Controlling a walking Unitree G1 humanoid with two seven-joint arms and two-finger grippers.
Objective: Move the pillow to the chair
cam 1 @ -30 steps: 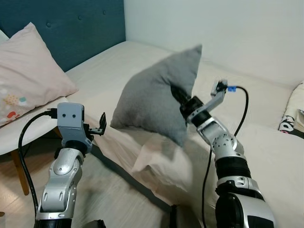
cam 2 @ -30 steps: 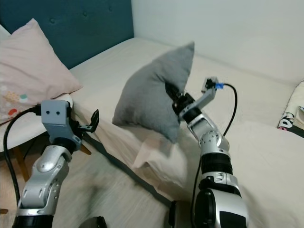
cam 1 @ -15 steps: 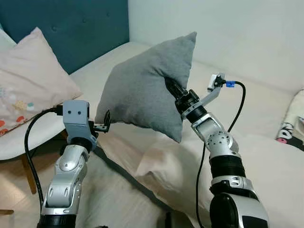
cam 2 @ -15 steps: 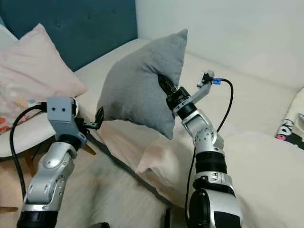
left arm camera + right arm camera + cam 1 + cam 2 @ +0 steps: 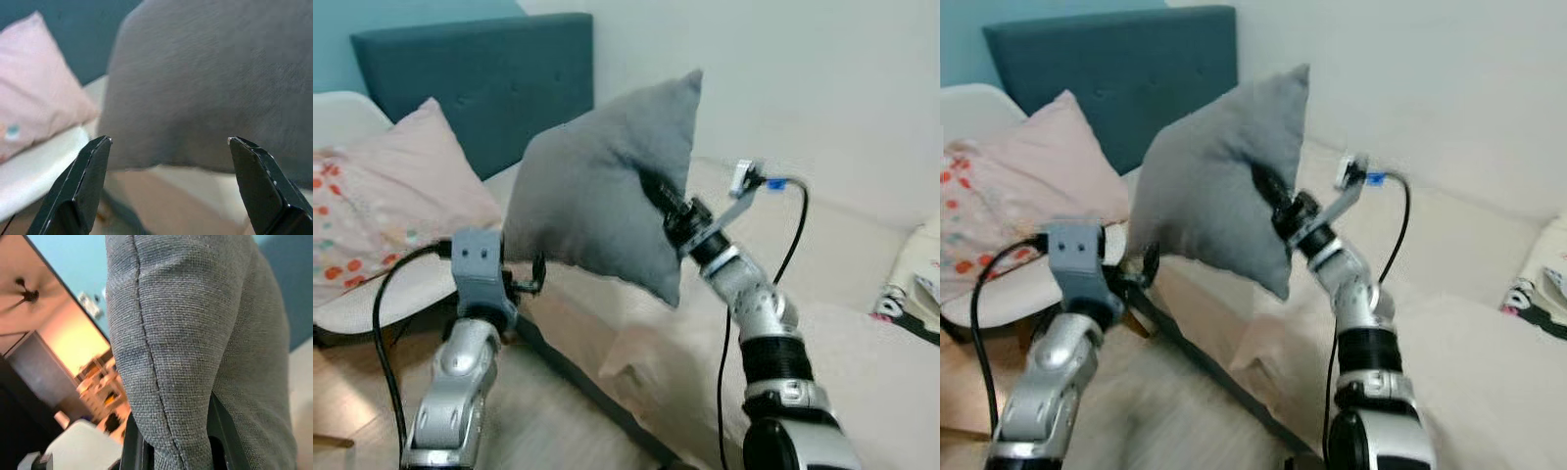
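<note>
Cream bed [image 5: 862, 255], blue headboard [image 5: 480, 88]: grey pillow [image 5: 597, 211] held above it, clamped in right gripper [image 5: 176, 450]; seam visible at wrist. Left gripper [image 5: 168, 161] spread apart just below the pillow. Pink pillow [image 5: 391, 215] beside.

Right gripper [image 5: 658, 194]: fingertips were buried in the grey pillow [image 5: 607, 206]; I could not see them in the head views. Right wrist view showed the pillow seam cut off at top and bottom, the finger bases half covered by fabric. Left gripper [image 5: 168, 147]: fingers ran off the lower edge of its wrist view, pillow beyond was soft with blur. Pink pillow [image 5: 391, 211] was cropped at the left edge; the chair [image 5: 372, 299] beneath it was mostly covered. Floor was smeared.
</note>
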